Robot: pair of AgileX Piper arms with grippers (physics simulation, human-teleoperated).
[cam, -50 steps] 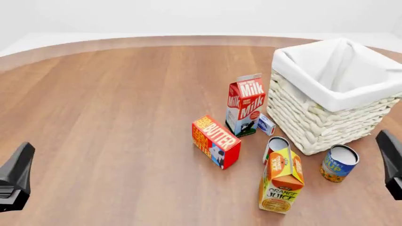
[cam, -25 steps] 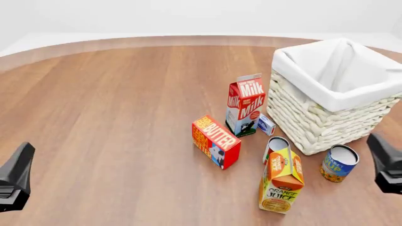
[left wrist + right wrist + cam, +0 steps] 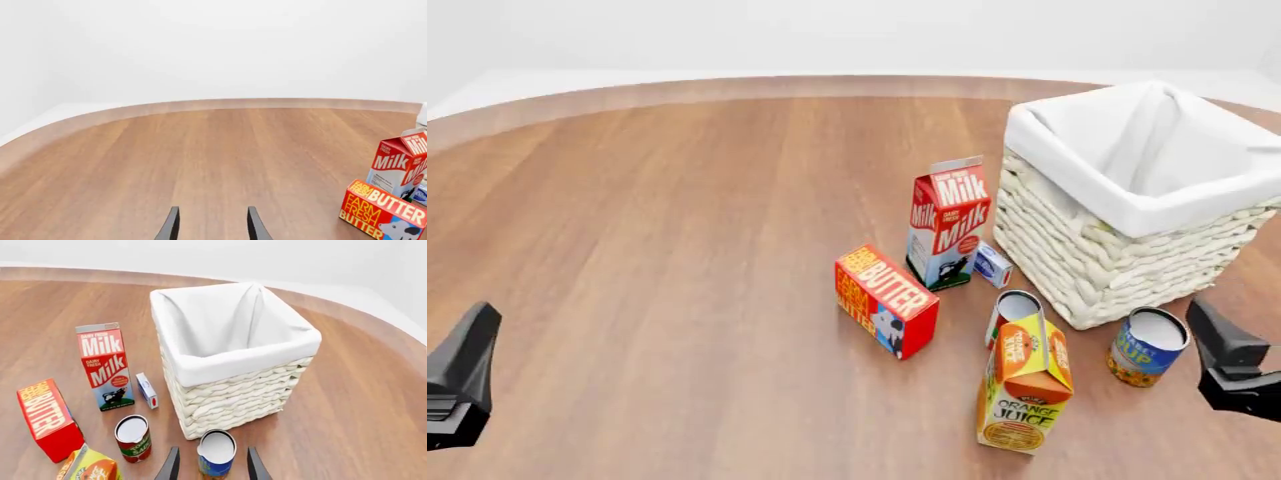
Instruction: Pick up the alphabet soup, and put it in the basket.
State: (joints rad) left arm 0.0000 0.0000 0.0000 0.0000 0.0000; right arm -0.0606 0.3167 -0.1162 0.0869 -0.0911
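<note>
- As I look down from the front, the alphabet soup [image 3: 1146, 346] stands straight up on its flat end, so its long way runs up and down and its pale lid faces up.
- It sits on the wooden table [image 3: 667, 230], just beside the near corner of the basket [image 3: 1133, 254]. I cannot tell if the two touch.
- My right gripper [image 3: 1229, 368] is close to the can, on its right side, a bit nearer to me. It is not touching the can.
- In the right wrist view I see the can [image 3: 216, 453] between the tips of the two fingers [image 3: 171, 466]. The fingers are spread wider than the can and hold nothing.
- My left gripper [image 3: 459, 378] is far off at the left edge of the table. In the left wrist view its fingers [image 3: 172, 226] are apart too, with bare wood between them.
- The orange juice carton [image 3: 1024, 384] stands to the left of the soup. A red-label can [image 3: 1010, 312] stands just behind that carton.
- The milk carton [image 3: 949, 222] stands upright next to the basket's left side. The butter box [image 3: 884, 299] lies in front of it, and a small blue and white box [image 3: 993, 265] sits between milk and basket.
- The table is brown wood with a curved far edge. Behind it, the floor and wall are plain white.
</note>
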